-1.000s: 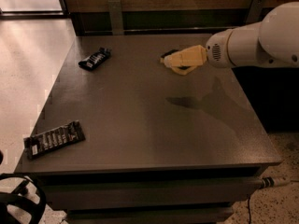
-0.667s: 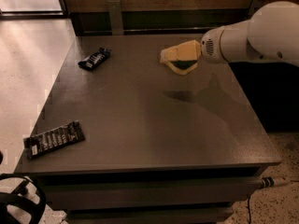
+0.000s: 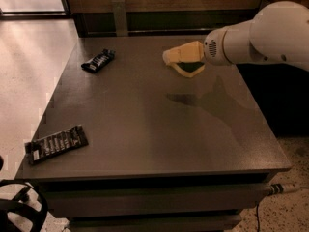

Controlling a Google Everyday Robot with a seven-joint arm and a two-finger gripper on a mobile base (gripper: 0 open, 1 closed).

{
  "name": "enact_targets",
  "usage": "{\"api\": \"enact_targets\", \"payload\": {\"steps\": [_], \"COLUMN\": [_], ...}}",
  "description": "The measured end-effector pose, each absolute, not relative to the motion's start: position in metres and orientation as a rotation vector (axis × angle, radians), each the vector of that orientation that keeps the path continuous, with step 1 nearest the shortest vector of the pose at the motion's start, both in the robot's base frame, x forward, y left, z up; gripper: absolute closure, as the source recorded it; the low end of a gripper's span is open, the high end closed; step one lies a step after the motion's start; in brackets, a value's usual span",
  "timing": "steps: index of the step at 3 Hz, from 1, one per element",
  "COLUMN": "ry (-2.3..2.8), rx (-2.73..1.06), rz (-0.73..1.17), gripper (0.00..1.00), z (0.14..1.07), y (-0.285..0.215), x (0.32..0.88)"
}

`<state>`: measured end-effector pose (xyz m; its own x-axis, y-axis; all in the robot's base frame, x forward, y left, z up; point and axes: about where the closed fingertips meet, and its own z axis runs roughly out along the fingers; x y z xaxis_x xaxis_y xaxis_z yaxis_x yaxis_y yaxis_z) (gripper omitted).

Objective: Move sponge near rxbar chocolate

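**One sponge and two wrappers on the table**

Three things are here at the dark grey table (image 3: 145,129). The sponge (image 3: 179,55) lies on the far right part of the table. The gripper's yellow fingers are above it, and their shadow (image 3: 183,99) lies on the surface below. The gripper (image 3: 192,58), at the end of the white arm (image 3: 251,40) coming from the right, has its jaws open.

The rxbar chocolate (image 3: 57,144) lies flat at the near left corner, well apart from the sponge. Its dark wrapper has a row of white letters that I cannot read. A shorter glossy black wrapper (image 3: 98,61) lies at the far left.
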<state>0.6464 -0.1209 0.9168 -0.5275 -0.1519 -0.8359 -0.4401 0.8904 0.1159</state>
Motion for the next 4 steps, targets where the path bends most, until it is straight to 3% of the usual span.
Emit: {"api": "enact_targets", "payload": {"steps": [4], "ry": [2.101], "rx": [-0.348], "rz": [0.333], "gripper": [0.00], "z": [0.856], "y": [-0.083], "x": [0.683]}}
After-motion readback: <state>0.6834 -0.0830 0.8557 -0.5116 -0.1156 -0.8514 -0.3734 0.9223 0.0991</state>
